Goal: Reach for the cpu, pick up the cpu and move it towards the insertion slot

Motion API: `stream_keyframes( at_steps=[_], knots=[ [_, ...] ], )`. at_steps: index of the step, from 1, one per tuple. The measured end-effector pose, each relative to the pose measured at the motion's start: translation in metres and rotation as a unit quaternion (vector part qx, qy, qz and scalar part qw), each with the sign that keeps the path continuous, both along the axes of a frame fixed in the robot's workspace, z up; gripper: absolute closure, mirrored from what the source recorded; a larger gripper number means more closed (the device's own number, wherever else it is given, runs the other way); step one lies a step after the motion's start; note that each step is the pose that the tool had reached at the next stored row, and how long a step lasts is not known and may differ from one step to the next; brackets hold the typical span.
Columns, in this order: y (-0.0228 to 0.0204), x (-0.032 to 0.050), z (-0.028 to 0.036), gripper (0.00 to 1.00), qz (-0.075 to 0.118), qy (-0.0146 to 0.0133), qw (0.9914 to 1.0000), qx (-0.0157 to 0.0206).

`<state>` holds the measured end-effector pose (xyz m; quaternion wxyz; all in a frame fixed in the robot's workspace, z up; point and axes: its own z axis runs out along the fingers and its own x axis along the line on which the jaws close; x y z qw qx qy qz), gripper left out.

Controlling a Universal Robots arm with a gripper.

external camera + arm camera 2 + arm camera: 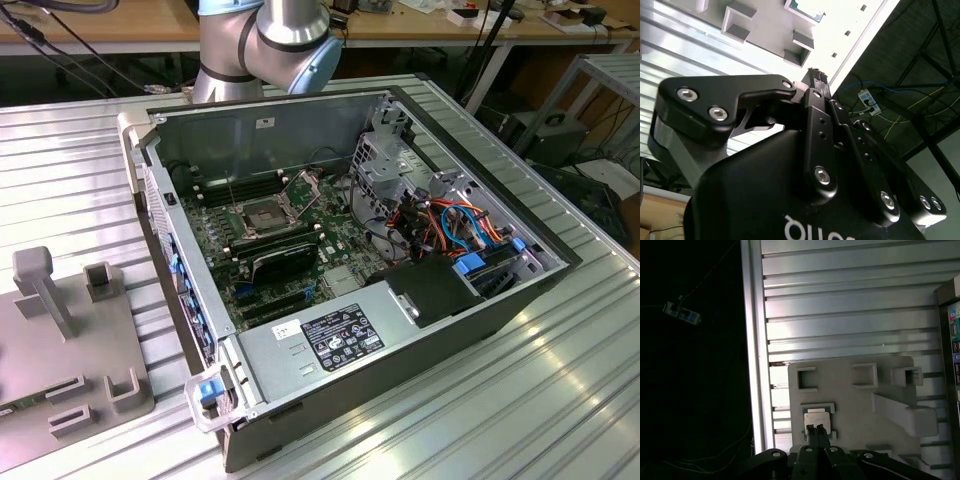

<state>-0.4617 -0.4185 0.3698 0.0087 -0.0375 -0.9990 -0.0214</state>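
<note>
While the gripper (816, 429), fingers pressed together, hides one edge of the cpu (817, 418), the chip lies flat in a recess near the rim of the grey fixture plate (850, 405), ribbed metal table (840, 315) beyond.

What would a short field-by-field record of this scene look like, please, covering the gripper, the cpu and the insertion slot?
gripper: shut, holding nothing, just above the cpu in the first wrist view; contact cannot be told
cpu: lying flat in its square holder on the grey fixture plate, not yet picked up
insertion slot: inside the open computer case, retention plate raised
table: ribbed aluminium, carrying case and fixture plate
</note>
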Motion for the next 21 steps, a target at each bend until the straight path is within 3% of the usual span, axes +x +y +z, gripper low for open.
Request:
stream_keyframes(
  at_steps=[21],
  knots=[
    [0.0,-0.0053,0.0,0.89,0.0,0.0,1.0,0.0]
  ],
)
